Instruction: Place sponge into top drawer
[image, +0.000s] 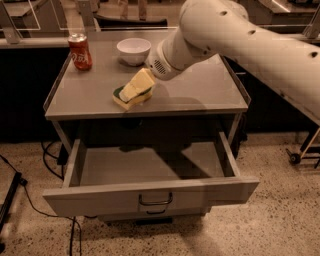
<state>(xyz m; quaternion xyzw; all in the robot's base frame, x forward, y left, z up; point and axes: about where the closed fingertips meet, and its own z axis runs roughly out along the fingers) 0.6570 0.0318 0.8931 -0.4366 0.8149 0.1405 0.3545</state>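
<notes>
The sponge (131, 103), dark green on top of pale yellow foam, lies on the grey table top near its front edge, left of centre. My gripper (134, 87) reaches down from the white arm at the upper right and hovers just above the sponge, hiding most of its green face. The top drawer (100, 199) is pulled wide open below the table top. It is a shallow grey tray with a wire handle (155, 200) at the centre of its front panel, and nothing lies in it.
A red soda can (80, 51) stands at the table's back left. A white bowl (133, 50) sits at the back centre, just behind my wrist. The lower drawer front shows just under the open drawer. Cables lie on the speckled floor at the left.
</notes>
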